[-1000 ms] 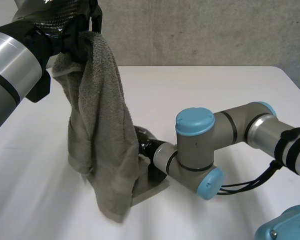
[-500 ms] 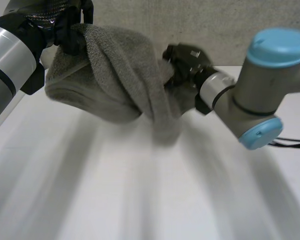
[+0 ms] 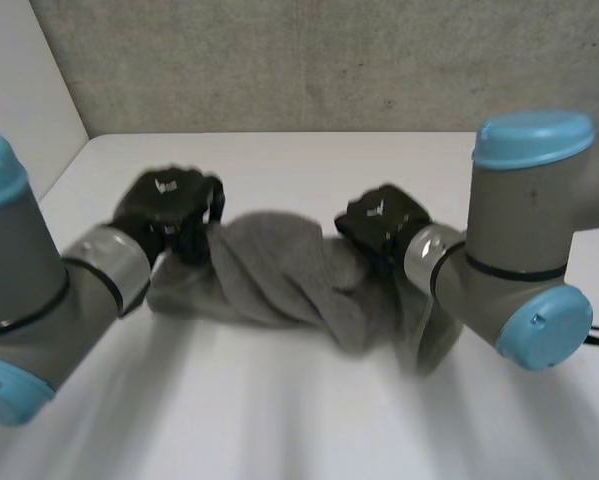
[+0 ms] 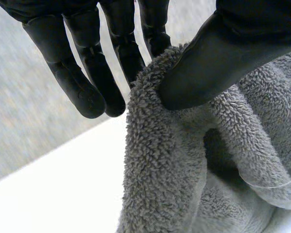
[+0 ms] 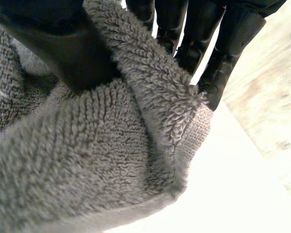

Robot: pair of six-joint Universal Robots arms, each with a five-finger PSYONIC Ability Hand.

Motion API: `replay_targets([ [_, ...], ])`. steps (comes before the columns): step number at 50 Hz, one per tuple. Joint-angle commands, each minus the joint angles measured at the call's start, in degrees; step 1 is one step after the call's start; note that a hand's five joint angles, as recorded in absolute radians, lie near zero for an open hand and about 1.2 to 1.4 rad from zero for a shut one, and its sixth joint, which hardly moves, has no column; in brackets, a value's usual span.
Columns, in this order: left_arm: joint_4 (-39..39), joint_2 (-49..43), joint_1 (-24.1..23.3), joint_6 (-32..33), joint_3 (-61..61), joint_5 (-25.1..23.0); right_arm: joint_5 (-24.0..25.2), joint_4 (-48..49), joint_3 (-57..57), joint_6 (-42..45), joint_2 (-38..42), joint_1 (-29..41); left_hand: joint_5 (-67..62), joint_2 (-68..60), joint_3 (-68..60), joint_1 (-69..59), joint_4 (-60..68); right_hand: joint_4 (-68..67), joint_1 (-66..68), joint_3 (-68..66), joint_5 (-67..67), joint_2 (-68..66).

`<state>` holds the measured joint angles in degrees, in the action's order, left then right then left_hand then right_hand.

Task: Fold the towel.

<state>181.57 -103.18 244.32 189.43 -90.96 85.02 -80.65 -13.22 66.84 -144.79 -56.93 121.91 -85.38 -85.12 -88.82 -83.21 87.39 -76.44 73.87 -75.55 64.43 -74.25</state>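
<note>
A grey terry towel [image 3: 279, 280] hangs twisted between my two hands, sagging just above the white table [image 3: 279, 420]. My left hand [image 3: 169, 212] holds its left end, and in the left wrist view the thumb [image 4: 208, 73] pinches the towel's edge [image 4: 150, 145] against the fingers [image 4: 87, 82]. My right hand [image 3: 384, 228] holds the right end. The right wrist view has its thumb [image 5: 62, 48] pressing a corner of the towel [image 5: 169, 107] against the fingers [image 5: 218, 63]. A loose end of cloth droops below the right hand.
A grey concrete wall [image 3: 329, 60] runs along the table's far edge. Both forearms with their light-blue caps [image 3: 534, 135] reach in low over the near part of the table.
The left hand has come down from high over the table, while the right hand has risen and moved sideways. The right hand took hold of the towel's lower end and stretched it sideways.
</note>
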Motion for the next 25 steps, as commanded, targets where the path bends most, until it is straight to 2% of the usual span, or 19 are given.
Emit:
replay_targets([
  [1, 0.01, -0.53, 0.28, 3.4, -4.75, -0.29, 0.05, -0.84, 3.03, 1.27, 0.59, 0.0, 15.38, 5.12, 8.82, 3.21, -7.39, -3.56, 6.13, -4.45, 5.57, -5.75],
  [13, 1.24, 7.55, 1.15, 3.23, -4.49, -0.2, 0.05, -0.05, 2.68, 2.15, -6.27, -0.27, 15.38, 5.12, 8.82, 3.21, -7.39, -3.56, 6.13, -4.45, 5.57, -5.75],
  [15, 3.95, 9.04, 2.12, 2.88, -2.92, -0.03, 0.23, 7.11, 1.97, 1.1, -8.36, -0.62, 15.38, 5.12, 8.82, 3.21, -7.39, -3.56, 6.13, -4.45, 5.57, -5.75],
  [16, 3.96, 9.05, 2.12, 2.88, -2.91, -0.03, 0.23, 7.16, 1.98, 1.09, -8.38, -0.62, 15.38, 5.12, 8.82, 3.21, -7.39, -3.56, 6.13, -4.45, 5.57, -5.75],
  [18, 10.08, 11.58, 2.47, 2.26, -3.08, -0.03, 0.84, 23.6, 7.82, 1.09, -13.35, -0.35, 15.38, 5.12, 8.82, 3.21, -7.39, -3.56, 6.13, -4.45, 5.57, -5.75],
  [19, 10.12, 11.6, 2.47, 2.26, -3.09, -0.03, 0.84, 23.68, 7.86, 1.09, -13.39, -0.35, 15.38, 5.12, 8.82, 3.21, -7.39, -3.56, 6.13, -4.45, 5.57, -5.75],
  [21, 19.82, 13.17, 2.47, 0.86, -5.09, 0.24, 1.11, 38.12, 14.78, 1.01, -20.12, 0.08, 15.38, 5.12, 8.82, 3.21, -7.39, -3.56, 6.13, -4.45, 5.57, -5.75],
  [22, 19.87, 13.18, 2.47, 0.85, -5.11, 0.24, 1.11, 38.18, 14.81, 1.0, -20.15, 0.08, 15.38, 5.12, 8.82, 3.21, -7.39, -3.56, 6.13, -4.45, 5.57, -5.75],
  [23, 24.75, 13.53, 2.56, 0.25, -6.85, -0.02, 1.02, 42.19, 16.11, 0.57, -21.89, -0.09, 15.38, 5.12, 8.82, 3.21, -7.39, -3.56, 6.13, -4.45, 5.57, -5.75],
  [24, 24.79, 13.53, 2.56, 0.24, -6.86, -0.03, 1.02, 42.23, 16.13, 0.57, -21.91, -0.09, 15.38, 5.12, 8.82, 3.21, -7.39, -3.56, 6.13, -4.45, 5.57, -5.75],
  [25, 29.15, 13.7, 2.56, -0.11, -8.26, -0.11, 1.11, 41.62, 16.3, 0.57, -21.3, 0.0, 15.38, 5.12, 8.82, 3.21, -7.39, -3.56, 6.13, -4.45, 5.57, -5.75],
])
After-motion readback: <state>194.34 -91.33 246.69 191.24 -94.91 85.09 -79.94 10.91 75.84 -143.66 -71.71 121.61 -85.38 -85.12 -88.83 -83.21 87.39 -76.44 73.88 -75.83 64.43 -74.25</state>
